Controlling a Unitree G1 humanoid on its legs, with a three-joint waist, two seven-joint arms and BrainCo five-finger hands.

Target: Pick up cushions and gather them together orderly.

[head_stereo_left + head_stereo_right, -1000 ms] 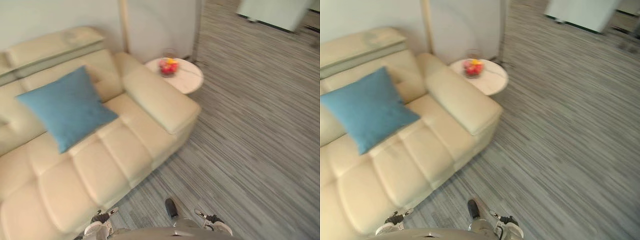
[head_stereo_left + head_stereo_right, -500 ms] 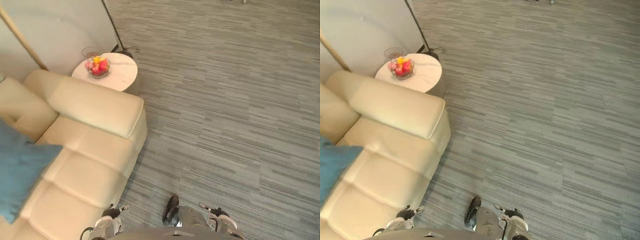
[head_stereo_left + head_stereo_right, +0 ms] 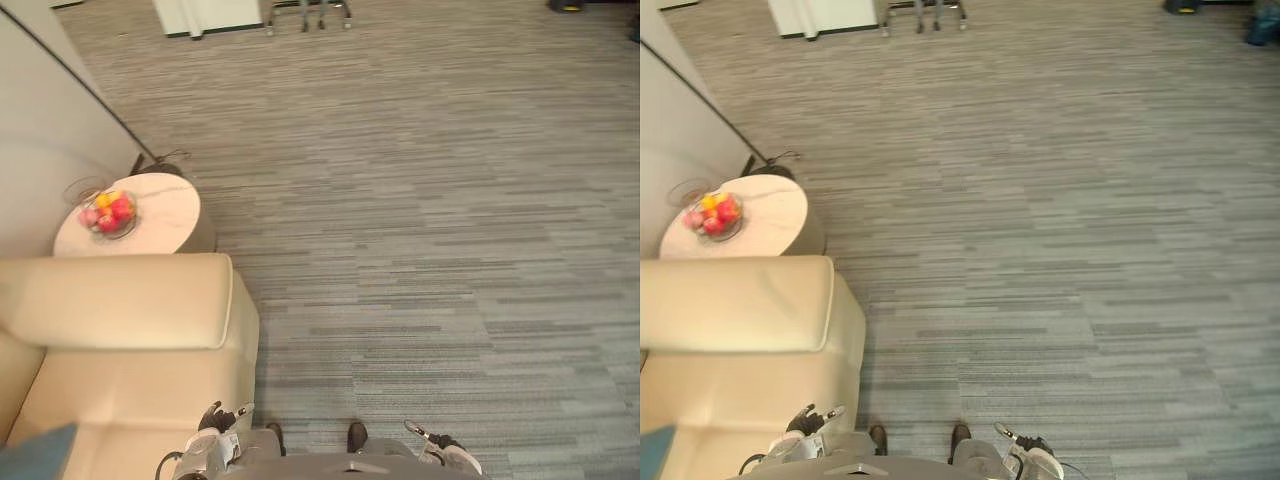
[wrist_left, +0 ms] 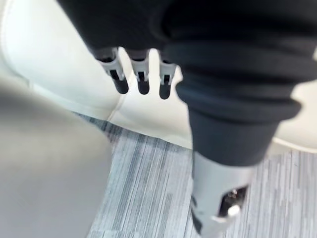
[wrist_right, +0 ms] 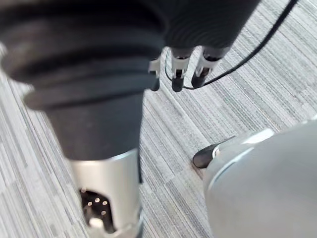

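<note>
Left hand [image 4: 141, 74] hangs at the sofa's front edge with its fingers straight and slack, holding nothing; in the left eye view it shows low down beside the cream seat. At the far left, 1 corner of a blue cushion [image 3: 42, 452] lies on the sofa [image 3: 130, 300], on the seat's near left corner, well apart from both hands. The sofa is pale cream leather, and its broad padded armrest runs across the seat's far end. Beyond the armrest, touching or just beside it, stands a round white side table [image 3: 160, 225] with a glass bowl of red and yellow fruit [image 3: 108, 212] near its left edge. A pale wall [image 3: 40, 120] rises behind the table. Grey striped carpet [image 3: 420, 200] covers the rest of the room, open and wide. At its far edge stands a white cabinet [image 3: 205, 15], with the legs of a robot on a wheeled stand just to the right of it. Right hand [image 5: 181, 69] hangs low over the carpet, fingers straight and relaxed, with nothing in it.
</note>
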